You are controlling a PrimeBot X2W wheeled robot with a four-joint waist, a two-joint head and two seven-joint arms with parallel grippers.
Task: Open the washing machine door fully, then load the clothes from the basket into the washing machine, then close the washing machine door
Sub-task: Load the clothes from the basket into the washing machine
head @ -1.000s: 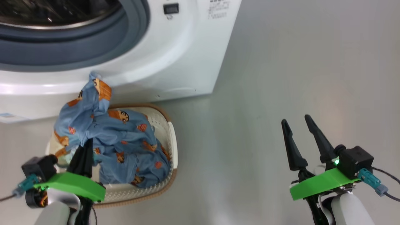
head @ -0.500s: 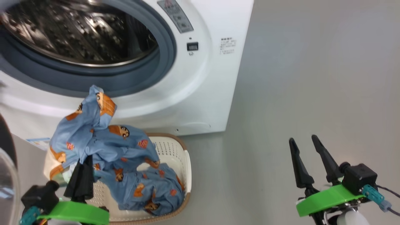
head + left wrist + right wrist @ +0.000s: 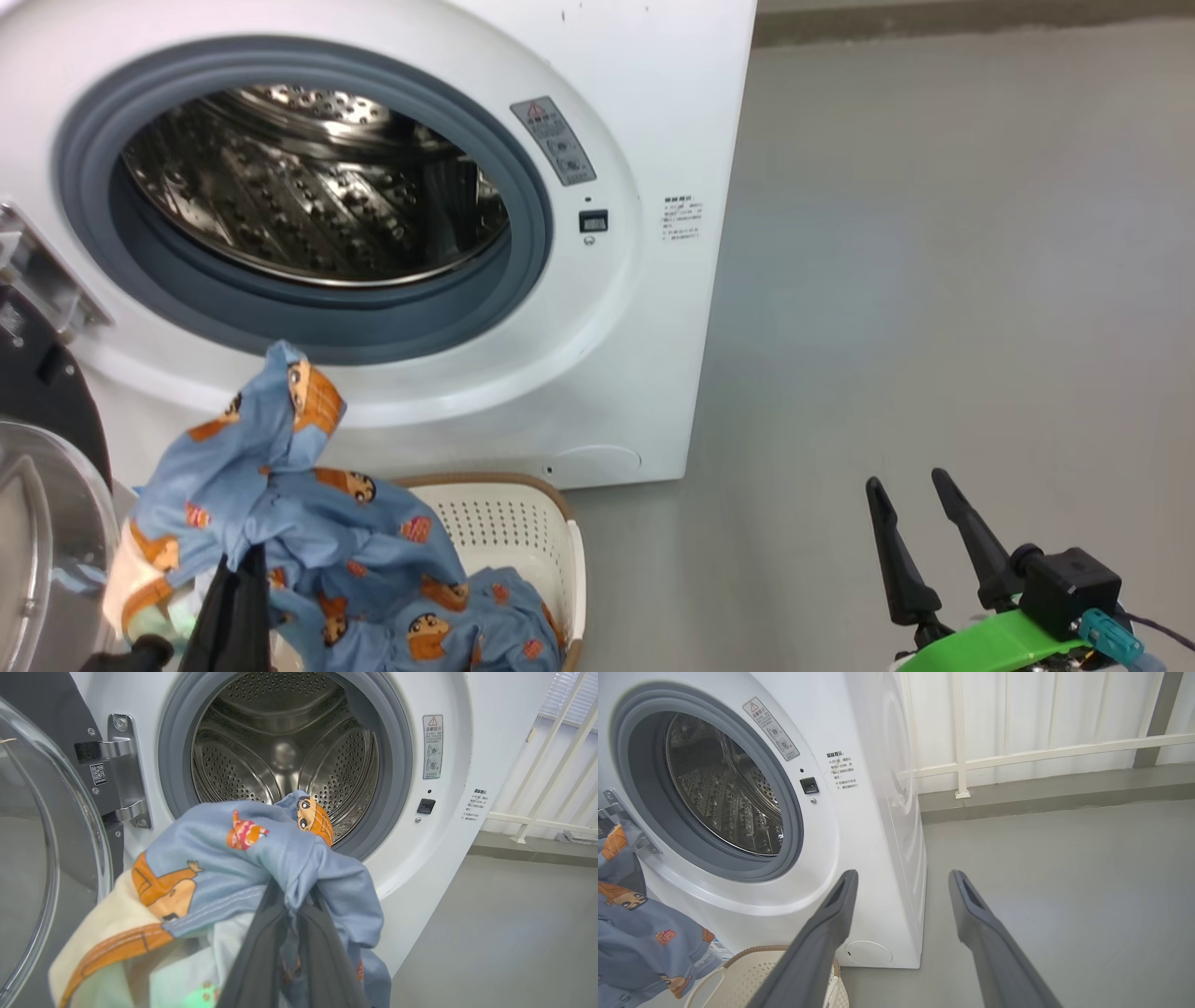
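Observation:
The white washing machine (image 3: 644,308) stands with its steel drum (image 3: 308,196) exposed inside the grey gasket. Its door (image 3: 37,541) is swung open at the left, and its glass bowl also appears in the left wrist view (image 3: 42,858). My left gripper (image 3: 247,560) is shut on the light blue clothes (image 3: 271,485), holding a bunch above the basket (image 3: 523,532) and below the drum mouth. In the left wrist view the clothes (image 3: 243,863) drape over the left gripper (image 3: 292,900). My right gripper (image 3: 906,479) is open and holds nothing, over the floor to the right.
Grey floor (image 3: 934,280) spreads to the right of the machine. A white railing (image 3: 1017,751) runs along the wall behind it. The door hinge (image 3: 121,779) sits left of the drum opening. More of the blue fabric lies in the basket (image 3: 752,975).
The head camera has tilted up, bringing the whole drum opening into view. My left gripper has lifted the bunch of clothes higher above the basket. The right gripper stays open.

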